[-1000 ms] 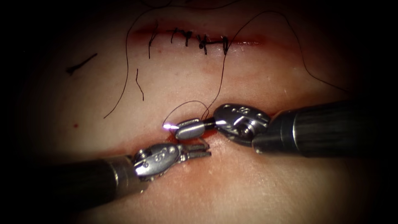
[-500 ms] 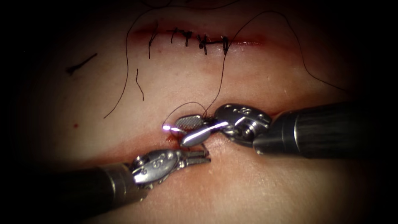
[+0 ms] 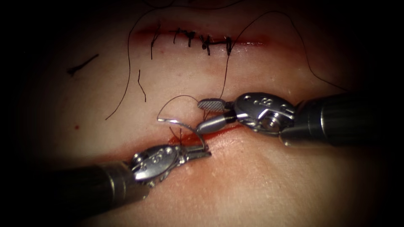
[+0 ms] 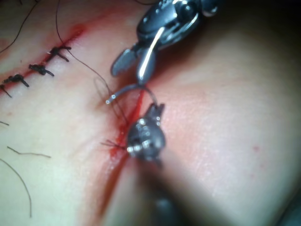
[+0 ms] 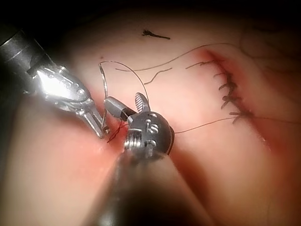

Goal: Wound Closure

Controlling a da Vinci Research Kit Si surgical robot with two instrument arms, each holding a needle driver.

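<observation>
Needle (image 3: 185, 126) in left tool (image 3: 198, 152), tail pointing left.

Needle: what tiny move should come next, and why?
Probably the left tool should ease the needle up, clear of the cut: its fingers are shut near one end, the arc rises above the tissue, and the right tool stands open, holding nothing.

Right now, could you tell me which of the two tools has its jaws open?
The right tool, entering from the endoscope view's right: its jaws are spread and hold nothing. The left tool is shut on the needle.
</observation>
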